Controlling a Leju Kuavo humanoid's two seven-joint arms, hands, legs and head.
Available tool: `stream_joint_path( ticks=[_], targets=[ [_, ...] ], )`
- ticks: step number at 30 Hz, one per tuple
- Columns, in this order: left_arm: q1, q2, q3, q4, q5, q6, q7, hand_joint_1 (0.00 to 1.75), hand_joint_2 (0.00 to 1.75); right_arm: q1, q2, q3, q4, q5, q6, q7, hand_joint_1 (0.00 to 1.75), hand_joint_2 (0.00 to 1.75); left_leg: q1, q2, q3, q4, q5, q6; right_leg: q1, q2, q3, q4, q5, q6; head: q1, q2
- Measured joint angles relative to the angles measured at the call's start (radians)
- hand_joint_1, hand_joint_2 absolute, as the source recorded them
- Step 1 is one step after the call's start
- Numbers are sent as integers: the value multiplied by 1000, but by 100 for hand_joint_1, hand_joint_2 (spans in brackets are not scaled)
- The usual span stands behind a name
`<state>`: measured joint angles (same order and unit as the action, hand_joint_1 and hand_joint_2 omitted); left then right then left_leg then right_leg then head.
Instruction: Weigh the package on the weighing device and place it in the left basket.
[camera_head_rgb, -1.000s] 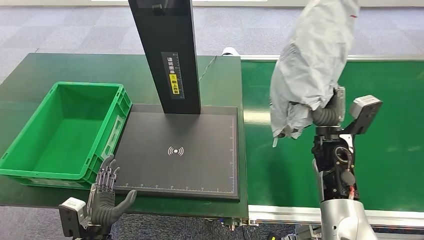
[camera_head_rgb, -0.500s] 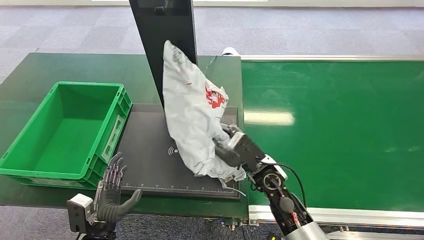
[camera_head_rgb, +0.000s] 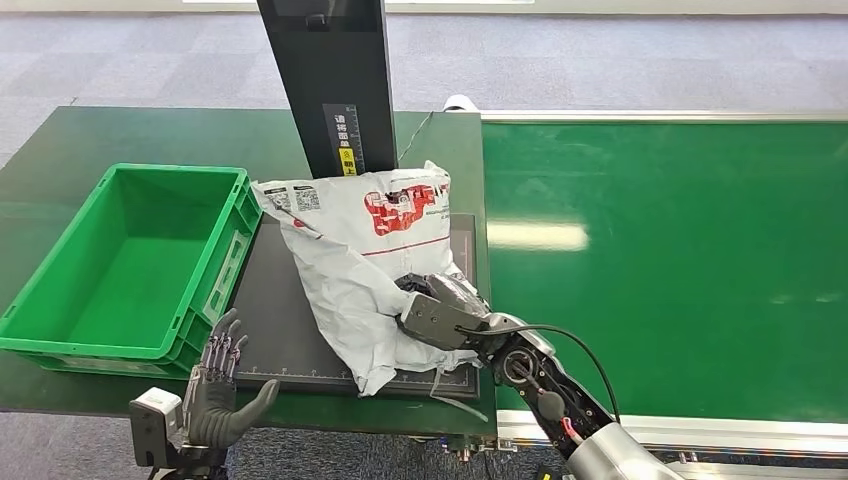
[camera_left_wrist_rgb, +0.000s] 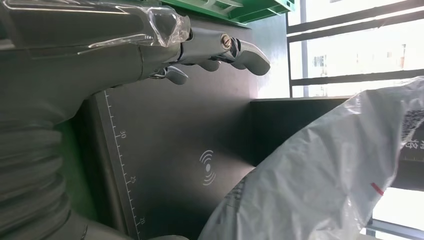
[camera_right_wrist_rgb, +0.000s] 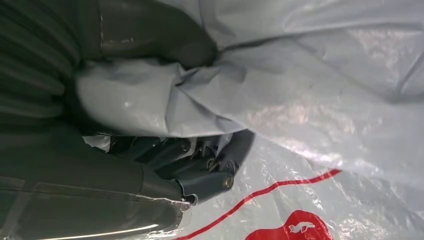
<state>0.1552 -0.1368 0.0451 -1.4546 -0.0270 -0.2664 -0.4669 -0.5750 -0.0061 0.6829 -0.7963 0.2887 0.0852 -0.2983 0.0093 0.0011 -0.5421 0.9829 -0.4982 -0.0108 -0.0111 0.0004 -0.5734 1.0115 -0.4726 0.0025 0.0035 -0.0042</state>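
Note:
The package (camera_head_rgb: 362, 256), a grey plastic mailer with red print and white labels, lies spread over the black weighing platform (camera_head_rgb: 275, 320), its far end leaning at the black post (camera_head_rgb: 335, 85). My right hand (camera_head_rgb: 435, 308) grips its near right end; in the right wrist view the dark fingers (camera_right_wrist_rgb: 200, 165) curl into a fold of the package (camera_right_wrist_rgb: 320, 95). At the table's near edge, my left hand (camera_head_rgb: 215, 392) stands open with fingers spread, just in front of the platform's near left corner. In the left wrist view the left hand (camera_left_wrist_rgb: 165, 47) hovers over the platform (camera_left_wrist_rgb: 190, 135), apart from the package (camera_left_wrist_rgb: 320, 185).
An empty green basket (camera_head_rgb: 60, 260) sits on the dark green table (camera_head_rgb: 120, 135), left of the platform. A bright green conveyor belt (camera_head_rgb: 680, 260) runs on the right. Grey carpet lies beyond.
My right hand has lowered the package from upright in the air onto the platform, where it now leans at the black post. My left hand stays at the near edge.

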Motion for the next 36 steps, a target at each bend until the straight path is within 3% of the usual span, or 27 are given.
stream_joint_path(
  ticks=[10, 17, 22, 29, 36],
  targets=[
    [-3, 7, -3, 1, 17, 13, -2, 0, 175, 11, -11, -14, -2, -57, -65, -114, 0, 175, 0, 0, 0, 0, 0, 0, 0, 0, 0, 0, 0, 0, 0, 0],
    [-27, 16, -10, 17, 32, 14, -13, 0, 175, 53, -13, -82, -83, -187, -28, -249, 0, 175, 0, 0, 0, 0, 0, 0, 0, 0, 0, 0, 0, 0, 0, 0],
    [-26, 21, -11, 23, 38, 15, -20, 0, 175, 85, -19, -144, -168, -261, -17, -275, 0, 175, 0, 0, 0, 0, 0, 0, 0, 0, 0, 0, 0, 0, 0, 0],
    [17, 18, -9, -8, 15, 21, -24, 0, 175, 189, -29, -285, -319, -342, -74, -306, 0, 175, 0, 0, -1, 0, 0, 0, 0, 0, -1, 0, 0, 0, 0, 0],
    [31, 14, -7, -32, 6, 27, -24, 0, 175, 250, -30, -362, -395, -356, -78, -311, 0, 175, 0, 0, 0, 0, 0, 0, 0, 0, 0, 0, 0, 0, 0, 0]
  ],
)
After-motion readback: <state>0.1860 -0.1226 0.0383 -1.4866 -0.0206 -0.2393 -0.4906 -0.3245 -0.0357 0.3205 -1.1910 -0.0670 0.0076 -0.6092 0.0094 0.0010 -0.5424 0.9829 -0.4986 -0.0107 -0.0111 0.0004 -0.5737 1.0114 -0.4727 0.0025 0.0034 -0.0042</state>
